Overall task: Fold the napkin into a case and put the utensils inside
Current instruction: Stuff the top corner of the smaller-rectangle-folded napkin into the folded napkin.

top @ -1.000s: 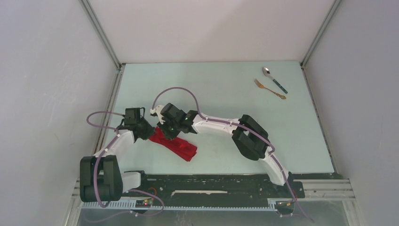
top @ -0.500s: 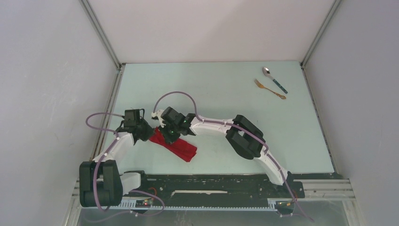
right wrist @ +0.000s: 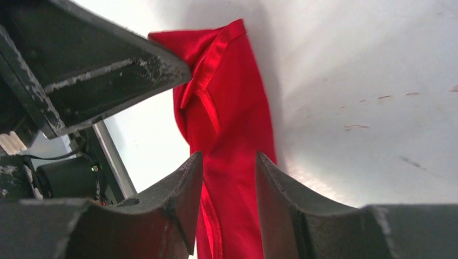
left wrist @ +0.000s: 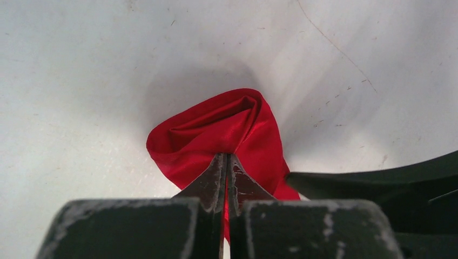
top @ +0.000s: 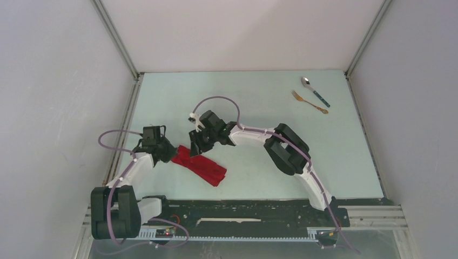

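Note:
The red napkin [top: 204, 168] lies as a narrow folded strip running diagonally near the table's front left. My left gripper [top: 168, 155] is shut on its left end; in the left wrist view the jaws [left wrist: 226, 162] pinch the bunched red cloth [left wrist: 216, 127]. My right gripper [top: 195, 145] hovers just over the strip's middle with its jaws open. In the right wrist view the cloth [right wrist: 229, 124] shows in the gap between its fingertips [right wrist: 229, 167], lying loose. The utensils sit far right at the back: a teal-handled spoon [top: 315, 90] and a gold fork [top: 309, 102].
Black base rail [top: 243, 210] runs along the near edge. A metal wall frame [top: 127, 116] borders the table's left side close to the left arm. The left gripper's body [right wrist: 92, 70] fills the upper left of the right wrist view.
The right gripper has opened, let go of the napkin and moved back and to the right. The left gripper stays shut on the napkin's left end.

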